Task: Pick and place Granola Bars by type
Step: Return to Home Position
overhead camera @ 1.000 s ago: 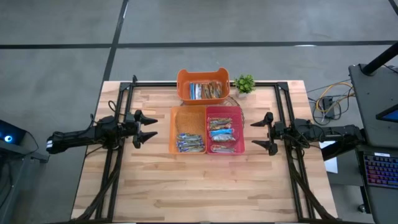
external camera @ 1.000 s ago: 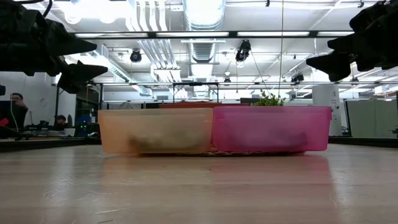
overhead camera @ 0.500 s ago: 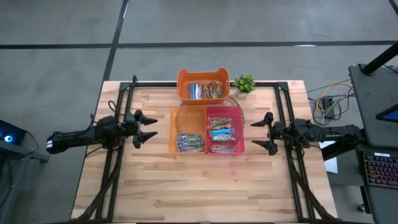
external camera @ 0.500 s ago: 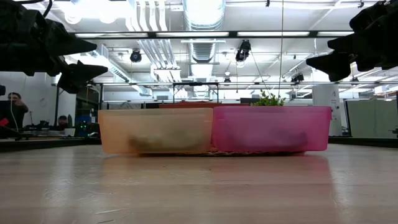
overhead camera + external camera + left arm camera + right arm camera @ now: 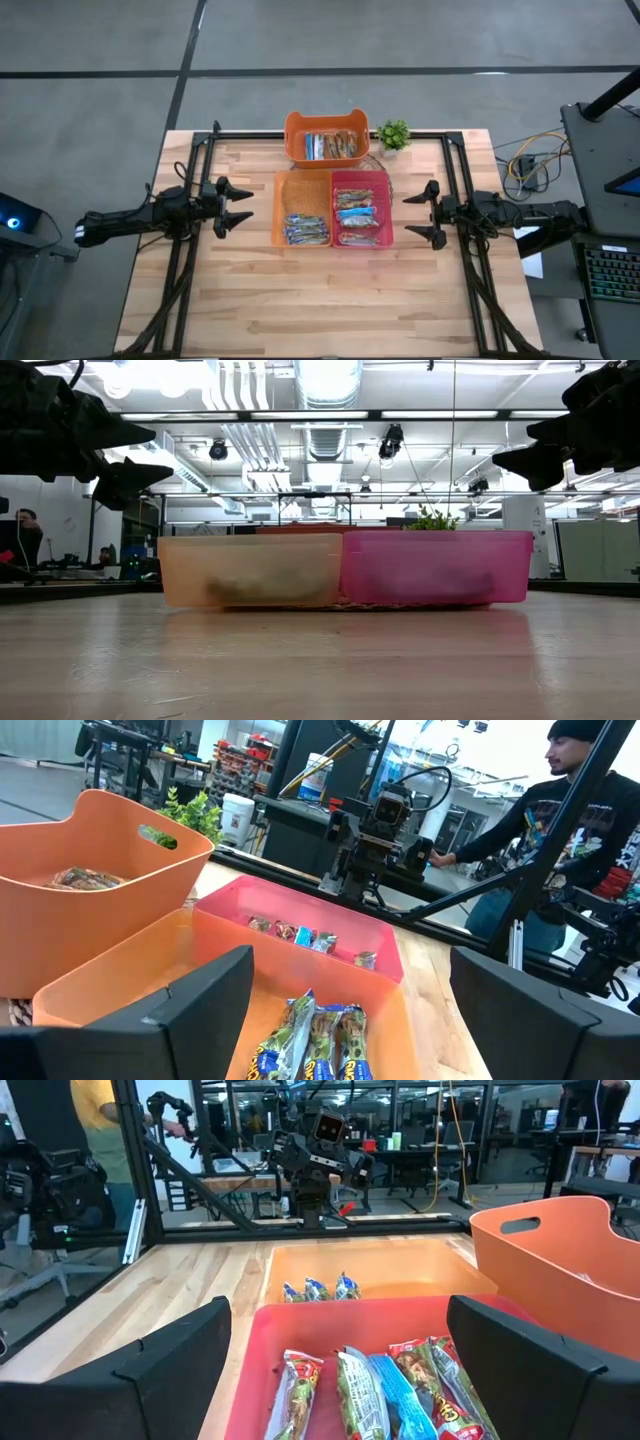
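The granola bars [image 5: 307,229] lay sorted inside containers, none loose on the counter [image 5: 320,300]: blue-wrapped ones at the near end of the light orange bin [image 5: 277,210], a mixed red and blue-silver cluster in the pink bin [image 5: 389,210] touching it on the right, and more in the deeper orange bin [image 5: 291,140] behind them, just beside the potted plant [image 5: 394,133]. The left pincer [image 5: 250,205] hung well apart from the bins on the left side, its fingers spread wide and holding nothing; the right pincer [image 5: 407,215] mirrored it on the right, equally wide and empty. In the low view both sat raised well above the bin rims. With sorting apparently finished, the step in hand looked like parking the arms, and both seemed at or close to their rest pose. Doing it well probably meant keeping each pincer at that height, clear of the bin walls, drawing straight back along each arm's own side rather than sweeping across the middle, and keeping the fingers spread so nothing could be caught or dragged.
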